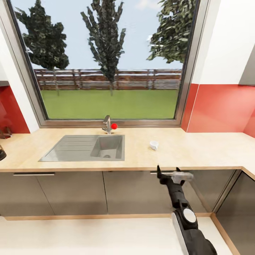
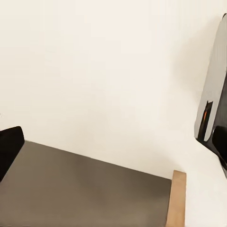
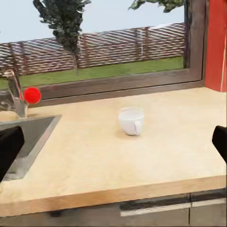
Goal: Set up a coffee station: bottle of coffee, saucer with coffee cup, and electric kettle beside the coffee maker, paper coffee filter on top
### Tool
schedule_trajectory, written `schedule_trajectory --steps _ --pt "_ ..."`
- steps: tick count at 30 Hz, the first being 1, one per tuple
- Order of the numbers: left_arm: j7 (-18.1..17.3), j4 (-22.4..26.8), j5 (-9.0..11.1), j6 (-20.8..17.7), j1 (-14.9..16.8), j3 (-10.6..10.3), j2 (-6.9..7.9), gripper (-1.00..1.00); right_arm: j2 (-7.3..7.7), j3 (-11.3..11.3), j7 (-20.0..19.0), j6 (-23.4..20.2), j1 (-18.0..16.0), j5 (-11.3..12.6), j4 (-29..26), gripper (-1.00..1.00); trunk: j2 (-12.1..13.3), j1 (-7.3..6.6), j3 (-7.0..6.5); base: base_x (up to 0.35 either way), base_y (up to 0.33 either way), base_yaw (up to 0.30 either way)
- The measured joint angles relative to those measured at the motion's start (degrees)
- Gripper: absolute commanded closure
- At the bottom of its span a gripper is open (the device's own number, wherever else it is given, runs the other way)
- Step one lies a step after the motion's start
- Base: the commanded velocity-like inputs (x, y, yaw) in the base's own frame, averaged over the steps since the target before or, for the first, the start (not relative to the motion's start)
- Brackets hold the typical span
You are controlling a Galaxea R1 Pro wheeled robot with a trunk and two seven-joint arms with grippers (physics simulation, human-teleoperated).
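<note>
**Cup in Sight, Right Arm Lined Up Short of the Counter**

While the robot faces the window run of the kitchen, the countertop (image 1: 198, 148) carries little of the coffee station. Going left to right in the head view: a dark object sits at the far left edge, cut off, and I cannot tell what it is. Next comes the steel sink (image 1: 85, 148) with its faucet (image 1: 107, 124) and a red knob beside it. Right of the sink, alone on bare wood, stands the white coffee cup (image 1: 153, 145), well apart from everything else. Below and just right of it, the right gripper (image 1: 173, 174) hangs in front of the cabinet fronts, level with the counter's edge, its fingers spread wide and holding nothing; the right wrist view looks straight across the counter at the coffee cup (image 3: 131, 121), handle turned toward the camera. The left gripper is spread wide too: its wrist view gives a pale wall, a grey surface and two dark fingers, one at each side.

The likely next move is a reach for the cup. The gripper sits low, so a straight push forward could strike the counter lip. The cup is small and light; an off-centre close could tip it or skate it toward the sink.
</note>
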State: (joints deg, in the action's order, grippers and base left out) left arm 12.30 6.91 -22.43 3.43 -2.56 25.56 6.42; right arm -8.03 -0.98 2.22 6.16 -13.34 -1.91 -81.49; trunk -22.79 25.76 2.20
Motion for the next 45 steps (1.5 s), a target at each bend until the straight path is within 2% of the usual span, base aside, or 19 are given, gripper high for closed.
schedule_trajectory --steps 1,4,7,9,11,16,21,32,34,36,45 --pt "-0.04 -0.02 0.04 0.00 0.00 0.06 0.04 -1.00 0.00 0.00 0.03 -0.09 -0.44 0.41 -0.01 -1.00 -0.02 -0.01 0.01 0.000 0.000 0.000" --pt "-0.13 -0.07 0.01 0.00 0.00 0.08 -0.09 -1.00 0.03 0.03 0.12 -1.77 -6.88 2.64 0.03 -1.00 -0.01 -0.01 0.00 0.000 0.000 0.000" --pt "0.06 -0.02 -0.12 -0.04 0.00 -0.01 -0.45 -1.00 0.07 -0.06 0.10 -10.24 -18.32 3.30 3.67 -1.00 0.00 -0.01 0.00 0.000 0.000 0.000" --pt "0.35 0.00 -0.07 -0.12 0.00 0.11 -0.45 -1.00 0.26 -0.17 0.29 -13.83 -25.57 3.19 9.85 -1.00 0.00 0.00 0.00 0.000 0.000 0.000" --pt "0.66 -0.04 -0.14 -0.14 0.00 0.14 -0.55 -1.00 0.45 -0.13 1.76 -16.92 -34.75 2.84 21.23 -1.00 0.01 0.00 0.00 0.000 0.000 0.000" --pt "0.72 -0.21 0.04 -0.30 -0.01 0.22 -0.47 -1.00 0.57 -0.06 2.38 -22.80 -44.06 1.05 32.54 -1.00 -0.02 -0.03 0.01 0.105 0.000 0.000" --pt "0.76 -0.39 0.07 -0.73 -0.01 0.32 -0.41 -1.00 0.89 -0.08 1.96 -24.57 -46.47 0.67 35.30 -1.00 -0.02 -0.04 0.02 0.304 0.000 0.000" --pt "0.63 -0.73 -0.02 -1.20 0.00 0.08 -0.57 -1.00 4.37 -0.05 2.13 -24.57 -46.65 0.73 35.94 -1.00 -0.02 -0.04 0.02 0.304 -0.092 0.000" --pt "0.62 -0.77 -0.02 -1.22 0.00 0.07 -0.59 -1.00 4.83 -0.09 2.22 -24.56 -46.65 0.73 37.50 -1.00 -0.02 -0.03 0.02 0.234 -0.251 0.000" --pt "0.62 -0.80 -0.02 -1.22 -0.01 0.06 -0.60 -1.00 5.03 -0.19 2.25 -24.56 -46.65 0.73 40.91 -1.00 -0.02 -0.03 0.02 0.232 -0.253 0.000" --pt "0.56 -0.88 0.00 -1.23 -0.08 0.01 -0.52 -1.00 5.08 -0.17 2.17 -24.64 -46.65 0.63 45.68 -1.00 -0.02 -0.04 0.02 0.258 -0.229 0.000"
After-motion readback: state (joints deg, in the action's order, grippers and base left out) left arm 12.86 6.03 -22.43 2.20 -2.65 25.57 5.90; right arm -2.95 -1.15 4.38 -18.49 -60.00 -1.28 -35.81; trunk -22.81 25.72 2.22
